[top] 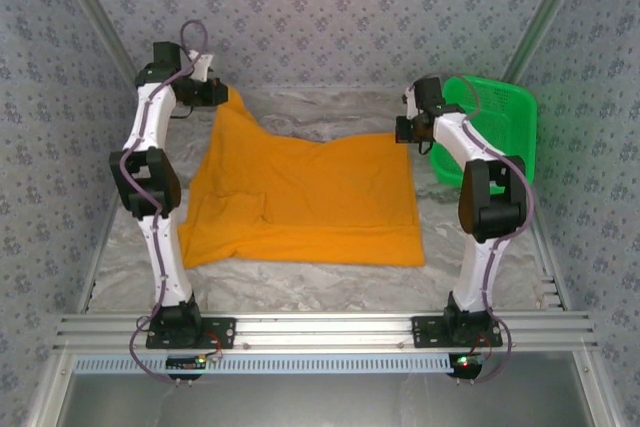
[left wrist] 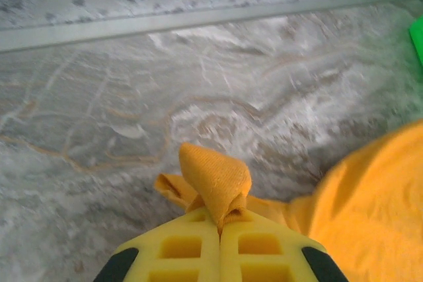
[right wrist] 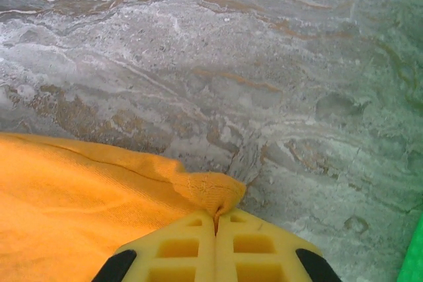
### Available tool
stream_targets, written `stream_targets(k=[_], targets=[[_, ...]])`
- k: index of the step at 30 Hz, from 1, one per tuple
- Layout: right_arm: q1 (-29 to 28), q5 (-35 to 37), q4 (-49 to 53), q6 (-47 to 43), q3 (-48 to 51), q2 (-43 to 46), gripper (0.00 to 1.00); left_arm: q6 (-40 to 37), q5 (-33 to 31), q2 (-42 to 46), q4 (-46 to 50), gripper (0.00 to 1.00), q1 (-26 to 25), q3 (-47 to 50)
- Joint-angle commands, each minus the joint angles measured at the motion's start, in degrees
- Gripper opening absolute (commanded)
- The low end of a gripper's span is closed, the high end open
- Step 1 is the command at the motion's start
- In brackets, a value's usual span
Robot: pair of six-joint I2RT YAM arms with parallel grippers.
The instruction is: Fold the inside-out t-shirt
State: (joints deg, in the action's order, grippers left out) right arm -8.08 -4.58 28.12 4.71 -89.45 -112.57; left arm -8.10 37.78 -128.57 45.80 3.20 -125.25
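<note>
An orange-yellow t-shirt [top: 310, 197] lies spread over the middle of the grey, marble-patterned worktop [top: 300, 285], between the two arms. Its near edge runs fairly straight across, facing the arm bases. The near left corner bunches into a few soft folds beside the left arm. A shallow crease runs down the cloth left of centre.

The far left corner of the t-shirt is drawn into a narrow peak that ends at the left end effector [top: 222, 97]. In the left wrist view the two yellow fingers [left wrist: 182, 246] are pressed together. They pinch a small wad of orange cloth that pokes up from between their tips, so this end effector is clenched on the t-shirt. More of the cloth trails off to the right of the fingers.

The far right corner meets the right end effector [top: 403, 131]. In the right wrist view its yellow fingers [right wrist: 254, 242] are likewise closed together on a rolled bit of the t-shirt's edge, and the rest of the cloth spreads away to the left. Between the two held corners the far edge dips in a shallow sag toward the middle of the worktop. The left corner is clear of the surface; whether the right corner is cannot be told.

A green mesh basket [top: 500, 112] stands at the far right of the worktop, just behind the right arm and apart from the t-shirt.
</note>
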Motion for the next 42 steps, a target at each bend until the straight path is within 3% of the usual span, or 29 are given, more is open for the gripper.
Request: stream_targets(k=[1,5,12,16,20,21,22,23,24,25,29,32,36,42], targets=[[-1.4,1.5,-2.1,1.2,5.6,3.7,0.00,-8.5,0.8,7.8,-2.8,0.00,-1.3,10.7],[-1.9,1.4,-1.6,2.6,8.9,6.8,0.00,-12.8,-1.2,17.7,-9.0,0.00,-1.5,26.6],[-2.8,2.7,5.5,7.4,14.1,13.7,0.00,-13.9,-4.7,33.0,-7.3,0.00,-1.6,42.8],[-3.7,9.1,7.0,15.4,24.5,17.9,0.00,-2.3,-15.1,42.0,-9.7,0.00,-1.6,55.3],[-3.9,11.5,6.6,17.0,29.2,17.1,0.16,5.2,-15.4,49.4,-12.5,0.05,-1.6,66.6],[-4.1,11.4,6.9,17.0,29.1,17.0,0.22,7.0,-16.2,51.1,-12.7,0.11,-1.5,68.4],[-4.4,9.7,7.4,16.4,28.7,17.0,0.28,9.2,-17.7,52.9,-12.5,0.25,-1.5,69.9],[-4.6,7.6,7.6,15.6,28.0,17.2,0.33,12.5,-19.2,54.4,-11.9,0.42,-1.0,70.6],[-5.1,6.5,8.0,14.9,27.3,17.4,0.37,14.5,-19.6,55.2,-11.4,0.51,-0.6,70.8],[-6.0,6.3,8.4,14.2,26.2,17.9,0.39,16.2,-19.1,56.0,-10.7,0.54,0.1,70.6],[-11.9,5.3,9.3,10.4,18.7,17.2,0.41,21.4,-15.8,58.4,-10.4,0.56,1.0,70.4],[-18.2,0.1,7.0,7.9,12.5,13.5,0.42,26.2,-17.4,58.3,-10.8,0.59,1.4,70.9],[-28.1,-7.4,2.4,5.9,2.2,5.4,0.43,30.9,-15.8,51.5,-9.0,0.56,3.3,69.3],[-38.8,-7.7,-2.6,0.1,-14.3,-9.1,0.49,34.8,-15.5,39.9,-4.3,0.51,6.7,64.3]])
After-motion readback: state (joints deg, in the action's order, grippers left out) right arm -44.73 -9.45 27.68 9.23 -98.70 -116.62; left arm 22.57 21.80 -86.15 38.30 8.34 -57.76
